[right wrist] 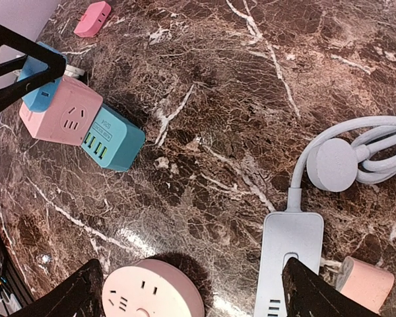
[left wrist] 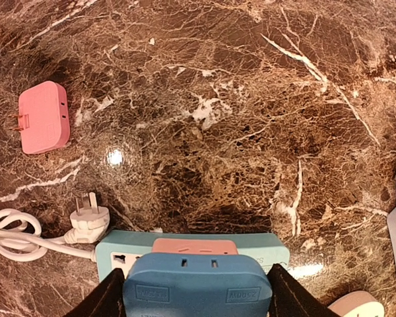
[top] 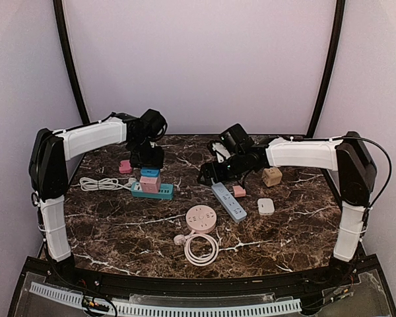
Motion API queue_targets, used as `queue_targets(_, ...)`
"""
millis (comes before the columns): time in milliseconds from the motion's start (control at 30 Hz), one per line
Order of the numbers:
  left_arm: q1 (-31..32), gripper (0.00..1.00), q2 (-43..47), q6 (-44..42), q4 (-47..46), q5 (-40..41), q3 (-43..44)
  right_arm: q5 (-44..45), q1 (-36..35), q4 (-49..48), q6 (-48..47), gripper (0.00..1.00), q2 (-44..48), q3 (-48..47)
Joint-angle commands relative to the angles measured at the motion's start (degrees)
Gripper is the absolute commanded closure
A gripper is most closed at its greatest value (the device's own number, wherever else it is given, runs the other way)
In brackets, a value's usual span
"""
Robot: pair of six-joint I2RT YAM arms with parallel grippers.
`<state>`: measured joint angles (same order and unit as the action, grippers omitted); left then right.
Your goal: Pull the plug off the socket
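Over the far-left part of the tabletop (top: 119, 224), in the top view, the left hand (top: 147, 160) is seen poised directly above the blue plug (top: 150, 173). The plug is seated with a pink adapter (top: 150, 183) on the teal power strip (top: 155, 193). The right hand (top: 210, 173) is held well apart, near the grey power strip (top: 229, 201), so the left arm is plainly the nearer of the 2.

From the left wrist, the blue plug (left wrist: 197, 285) is found squarely between the 2 fingers (left wrist: 109, 300). Its long axis is laid across the gap, so that its short ends face the pads. The fingers are set against or just beside those ends, and the plug is most likely pinched already. The pink adapter (left wrist: 195, 246) and teal power strip (left wrist: 115, 254) lie just beyond it.

From the right wrist, the right hand (right wrist: 190, 264) is shown spread wide, nothing held, above a round pink socket (right wrist: 152, 290). The blue plug (right wrist: 43, 92) is seen far off at upper left.

A pull straight away from the strip's face is judged to be needed, and the strip may well be lifted with it.
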<state>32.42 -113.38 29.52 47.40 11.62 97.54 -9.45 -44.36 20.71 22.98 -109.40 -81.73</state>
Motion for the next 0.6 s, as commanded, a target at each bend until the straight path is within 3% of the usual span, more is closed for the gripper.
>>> queue_targets(0, 3.43, 0.44, -0.56, -2.81, -2.48, -3.15, 0.99, -0.32, -0.55, 0.13, -0.54, 0.09, -0.37, -1.32)
queue_targets(333, 9.10, 0.50, -0.46, -9.50, -10.99, -14.99, 1.16, -1.67, 0.12, -0.88, 0.69, 0.10, 1.04, -0.08)
queue_targets(567, 10.11, 0.46, -0.62, -9.39, -13.60, -16.09, -0.04, -5.79, 1.53, -3.24, 1.71, 0.10, 1.67, 1.39)
